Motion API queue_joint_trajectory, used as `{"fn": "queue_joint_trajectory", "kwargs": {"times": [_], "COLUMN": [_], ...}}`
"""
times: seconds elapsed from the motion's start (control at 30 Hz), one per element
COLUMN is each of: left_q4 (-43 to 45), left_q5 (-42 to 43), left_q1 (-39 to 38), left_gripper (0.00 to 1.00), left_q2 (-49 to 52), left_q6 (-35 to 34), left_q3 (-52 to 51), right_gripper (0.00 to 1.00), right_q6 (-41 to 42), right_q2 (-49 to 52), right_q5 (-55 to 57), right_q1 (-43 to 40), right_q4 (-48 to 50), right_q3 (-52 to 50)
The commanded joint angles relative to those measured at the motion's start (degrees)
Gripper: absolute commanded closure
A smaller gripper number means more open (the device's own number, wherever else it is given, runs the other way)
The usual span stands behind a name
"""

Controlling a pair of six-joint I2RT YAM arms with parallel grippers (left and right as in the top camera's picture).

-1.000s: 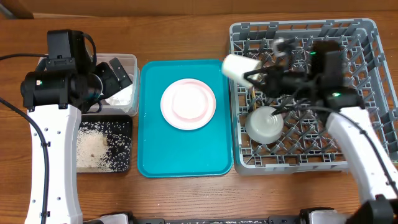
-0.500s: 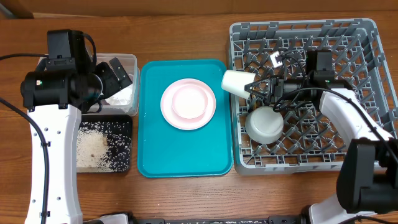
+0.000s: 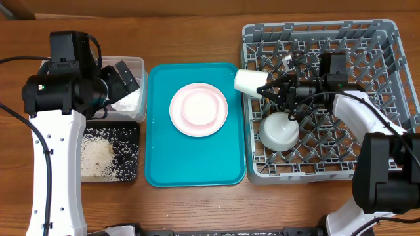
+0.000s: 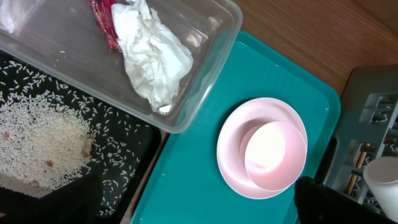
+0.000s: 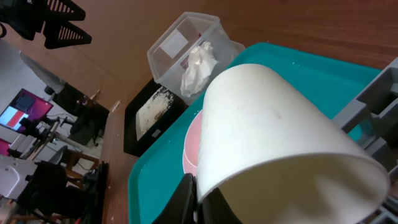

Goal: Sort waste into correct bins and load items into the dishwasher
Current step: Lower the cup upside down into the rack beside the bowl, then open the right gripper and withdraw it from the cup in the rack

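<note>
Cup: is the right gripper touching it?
Touching. Right wrist view: the right gripper pinches the cup rim between its fingers.

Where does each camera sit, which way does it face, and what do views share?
Overhead: above the table, facing down; both arms show, right gripper holding cream cup.
Left wrist: faces down at clear tub, pink dishes; own fingers at bottom corners.
Right wrist: looks past the cup toward the tub; own fingers beneath.
Shared: all show the pink dishes.
</note>
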Motion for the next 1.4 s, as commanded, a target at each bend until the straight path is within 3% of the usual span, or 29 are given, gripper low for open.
{"fn": "queue_joint_trajectory", "kwargs": {"times": [0.0, 0.47, 0.57, 0.87, 1.37], "left_q4": [0.0, 0.0, 0.0, 0.0, 0.0], "left_q5": [0.2, 0.2, 0.2, 0.2, 0.2], "left_q1": [-0.5, -0.5, -0.5, -0.5, -0.5], "left_gripper": [0.00, 0.00, 0.00, 0.00, 0.00], "left_q2": [-0.5, -0.5, -0.5, -0.5, -0.5], "left_q6": [1.1, 1.1, 1.1, 1.1, 1.1], "left_q3": [1.1, 1.1, 1.1, 1.1, 1.1], "right_gripper": [0.96, 0.96, 0.92, 0.96, 0.96], "right_q6": [-1.5, -2.6, -2.6, -2.6, -2.5], "right_q2": [1.1, 3.0, 3.0, 3.0, 3.0], "right_q5": [-0.1, 2.3, 2.8, 4.7, 10.3], "right_q1": [-0.2, -0.3, -0.5, -0.6, -5.3], "right_q4": [1.0, 1.0, 0.8, 0.7, -6.2], "right_q3": [0.7, 0.7, 0.7, 0.7, 0.7]}}
